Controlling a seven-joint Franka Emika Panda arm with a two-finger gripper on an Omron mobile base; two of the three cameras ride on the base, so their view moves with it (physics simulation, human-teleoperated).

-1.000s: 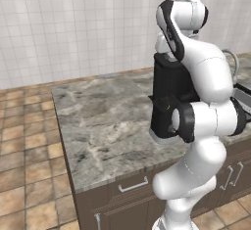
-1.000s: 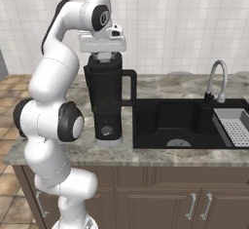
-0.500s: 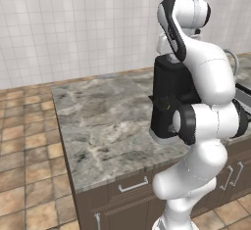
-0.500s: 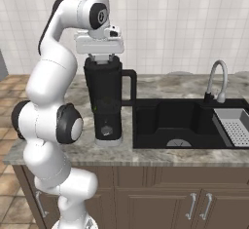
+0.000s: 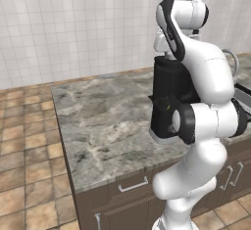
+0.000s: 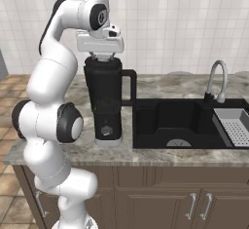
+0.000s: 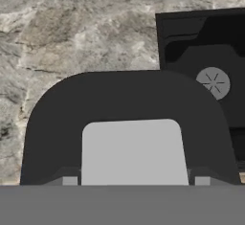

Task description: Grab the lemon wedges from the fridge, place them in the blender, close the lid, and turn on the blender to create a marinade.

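Pincer [image 6: 101,57] poised directly above the blender [image 6: 106,101], pointing straight down, its jaws spread wide to either side of the lid's light grey cap [image 7: 133,152]; whether the tips touch the lid [image 7: 129,123] cannot be told, and nothing is lifted. The flat black lid lies level on top of the jar. The blender stands upright on the marbled grey surface [image 5: 98,121], long axis vertical, side handle [image 6: 130,86] turned toward the black sink [image 6: 180,123], knob on the base facing the front edge. At the back edge of the sink stands a curved faucet [image 6: 217,79], and a grey drain rack [image 6: 236,125] sits in the sink's right side. Brown cabinet doors [image 6: 160,203] lie beneath.
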